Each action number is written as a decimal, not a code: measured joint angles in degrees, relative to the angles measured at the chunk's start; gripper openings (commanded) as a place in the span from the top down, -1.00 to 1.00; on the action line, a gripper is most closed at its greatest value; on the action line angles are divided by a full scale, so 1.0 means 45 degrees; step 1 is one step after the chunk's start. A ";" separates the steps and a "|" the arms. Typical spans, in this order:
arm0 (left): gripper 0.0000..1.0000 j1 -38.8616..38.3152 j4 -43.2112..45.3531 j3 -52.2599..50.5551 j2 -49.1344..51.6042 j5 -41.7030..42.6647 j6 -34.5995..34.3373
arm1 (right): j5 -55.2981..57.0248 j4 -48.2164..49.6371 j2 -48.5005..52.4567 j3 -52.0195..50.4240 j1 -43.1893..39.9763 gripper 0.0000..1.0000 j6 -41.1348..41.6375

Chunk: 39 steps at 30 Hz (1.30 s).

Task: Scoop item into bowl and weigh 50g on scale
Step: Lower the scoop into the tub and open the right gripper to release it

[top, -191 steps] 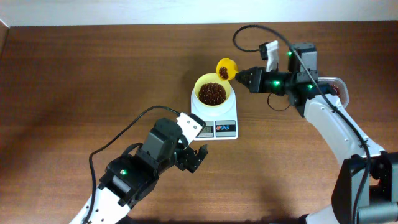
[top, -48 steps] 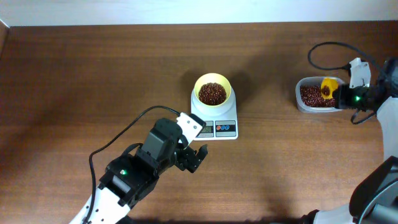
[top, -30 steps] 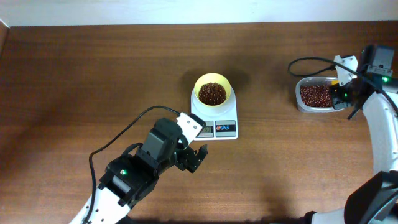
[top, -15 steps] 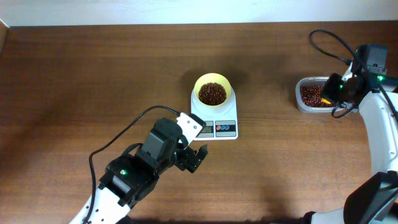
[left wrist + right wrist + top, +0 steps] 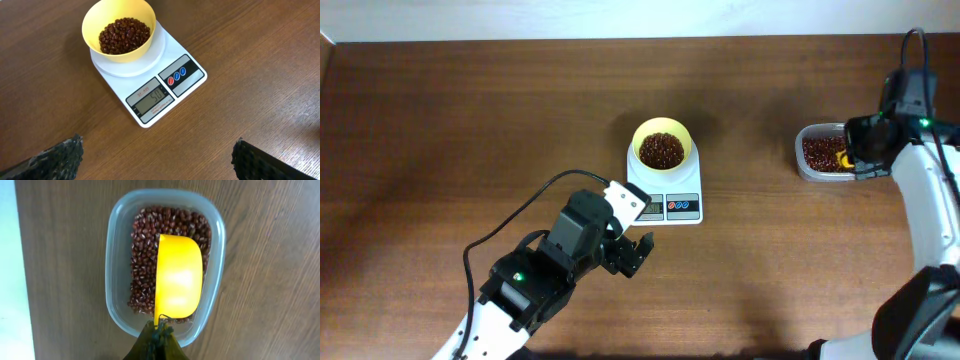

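The pale-yellow bowl (image 5: pixel 661 148) holds a heap of dark red-brown beans (image 5: pixel 124 35) and sits on the white scale (image 5: pixel 666 190). The scale's display (image 5: pixel 151 97) reads 50. More beans (image 5: pixel 145 255) lie in a clear tub (image 5: pixel 826 152) at the right. My right gripper (image 5: pixel 159 332) is shut on the handle of a yellow scoop (image 5: pixel 178 277), which hangs turned over above the tub's beans. My left gripper (image 5: pixel 628 255) is open and empty, below and in front of the scale; its fingertips (image 5: pixel 60 155) show at the bottom corners of the left wrist view.
The brown wooden table (image 5: pixel 440 150) carries the scale in the middle and the tub near the right edge. The left arm's black cable (image 5: pixel 520 215) loops over the table in front of the scale. A pale wall runs along the far edge.
My right arm carried the scoop from beside the bowl to the tub. Over the last second the wrist has turned and now sits above the tub's right end. The left arm has not moved.
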 measured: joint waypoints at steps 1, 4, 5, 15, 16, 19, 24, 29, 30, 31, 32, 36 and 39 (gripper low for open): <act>-0.98 0.0000 0.0005 0.0000 0.0000 0.0000 0.0000 | -0.0005 0.0092 0.0117 0.0000 0.0117 0.92 0.0097; -0.98 0.0000 0.0005 0.0000 0.0000 0.0000 0.0000 | -0.0005 0.0695 0.0651 0.0000 0.0457 0.92 0.0384; -0.98 0.0000 0.0000 0.0000 0.0000 -0.0005 0.0000 | -0.0005 0.0806 0.0879 0.0000 0.0549 0.92 0.0408; -0.98 0.0000 0.0000 0.0000 0.0000 0.0000 0.0000 | -0.0049 0.0806 0.1025 0.0000 0.0597 -0.89 0.0165; -0.98 0.0000 0.0000 0.0000 0.0000 0.0000 0.0000 | -0.0078 0.0806 0.1025 0.0000 0.0597 -0.93 0.0112; -0.98 0.0000 0.0000 0.0000 0.0000 0.0000 0.0000 | -0.0194 0.0636 0.1025 0.0005 0.0597 -0.98 0.0078; -0.98 0.0000 0.0000 0.0000 0.0000 0.0000 0.0000 | -0.0525 -0.1122 0.1025 0.0068 0.0597 -0.98 -0.0403; -0.98 0.0000 0.0005 0.0000 0.0000 0.0000 0.0000 | -0.0578 -0.2929 0.1035 0.0102 0.0597 -0.98 -0.1341; -0.98 0.0000 -0.0005 0.0000 0.0000 -0.0005 0.0000 | -0.0578 -0.2924 0.1035 0.0102 0.0597 -0.98 -0.1666; -0.98 0.0000 0.0005 0.0000 0.0000 0.0000 0.0000 | -0.0573 -0.2817 0.1035 0.0102 0.0597 -0.98 -0.2191; -0.98 0.0000 0.0000 0.0000 0.0000 0.0000 0.0000 | -0.0578 -0.2608 0.1035 0.0102 0.0597 -0.98 -0.2739; -0.98 0.0000 0.0000 0.0000 0.0000 0.0000 0.0000 | -0.0573 -0.2273 0.0947 0.0102 0.0593 -0.98 -0.4294; -0.98 0.0000 0.0000 0.0000 0.0000 0.0000 0.0000 | -0.0563 -0.1685 0.0729 0.0121 0.0461 -0.98 -0.5576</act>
